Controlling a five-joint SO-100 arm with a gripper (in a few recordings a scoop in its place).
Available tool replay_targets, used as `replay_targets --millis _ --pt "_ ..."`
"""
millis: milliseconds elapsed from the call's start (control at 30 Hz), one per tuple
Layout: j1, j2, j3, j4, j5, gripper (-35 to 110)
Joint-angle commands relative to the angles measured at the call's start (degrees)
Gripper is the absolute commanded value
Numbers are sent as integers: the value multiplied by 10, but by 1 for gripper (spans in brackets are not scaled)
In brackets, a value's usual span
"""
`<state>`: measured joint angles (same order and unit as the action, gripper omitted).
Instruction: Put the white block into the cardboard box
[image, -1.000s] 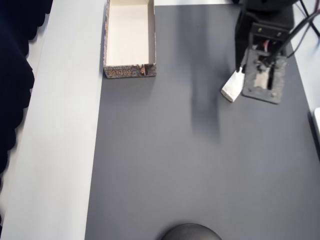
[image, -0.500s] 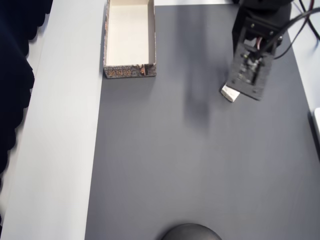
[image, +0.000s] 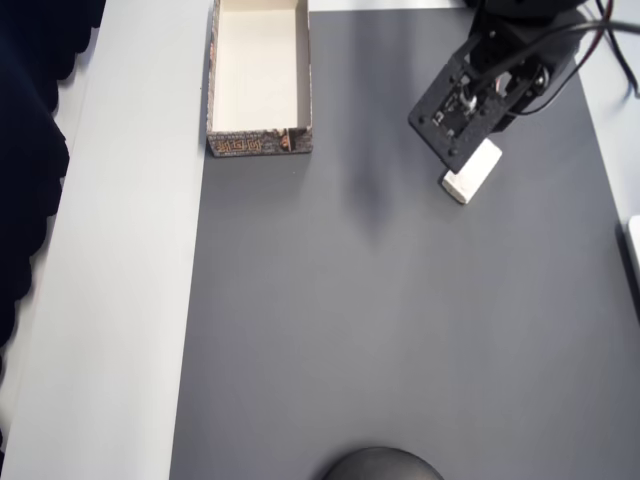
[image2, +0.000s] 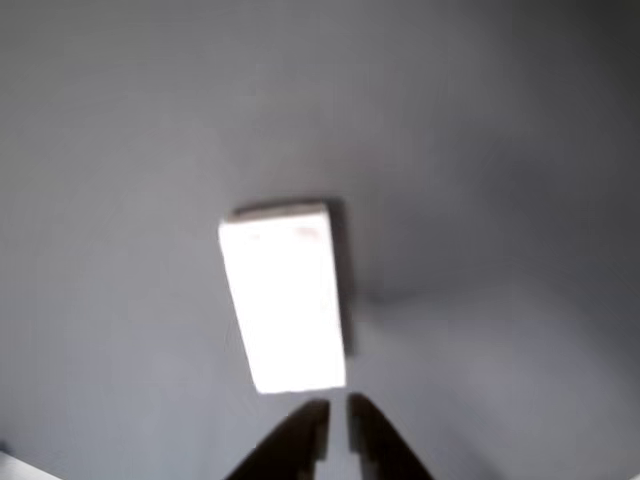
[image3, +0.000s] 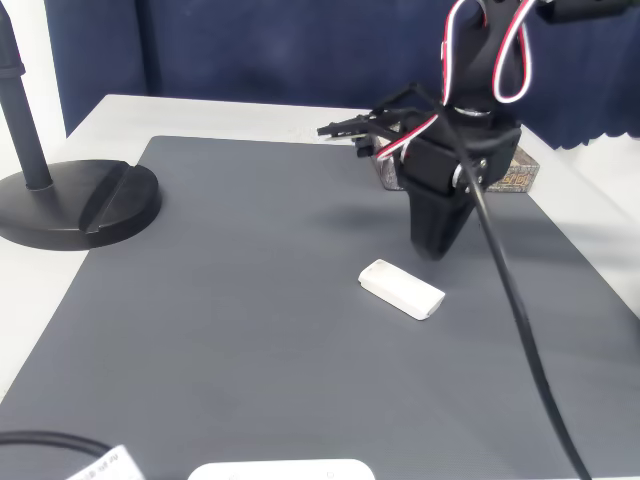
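Note:
The white block (image: 472, 170) lies flat on the dark grey mat (image: 400, 330), free of the gripper. In the fixed view the block (image3: 402, 288) rests just in front of my gripper (image3: 432, 248), which points down close to the mat. The wrist view shows the block (image2: 285, 295) ahead of the fingertips (image2: 312, 440), which stand almost together with nothing between them. From overhead, the gripper (image: 450, 140) sits just left of and above the block. The cardboard box (image: 212, 80), open and cream inside, stands at the mat's top left corner, far from the block.
A round black stand base (image3: 60, 200) sits on the mat's edge, also at the bottom of the overhead view (image: 380, 465). A white flat object (image3: 275, 470) lies at the near edge. Red and white cables (image3: 500, 60) hang along the arm.
The wrist has swung left and turned, uncovering the block. The block stays at about the same spot and now lies flat on the mat.

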<state>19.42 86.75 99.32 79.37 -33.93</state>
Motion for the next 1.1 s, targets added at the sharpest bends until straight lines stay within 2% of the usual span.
replay_targets --millis 0,333,500,867,1067 --pt "8 2 -41 -15 -8 -2" --pt "16 2 -32 -26 -13 -1" --pt "23 3 -32 -27 -15 15" --pt "34 0 -37 -31 46 27" --pt "43 -5 -36 -32 70 28"
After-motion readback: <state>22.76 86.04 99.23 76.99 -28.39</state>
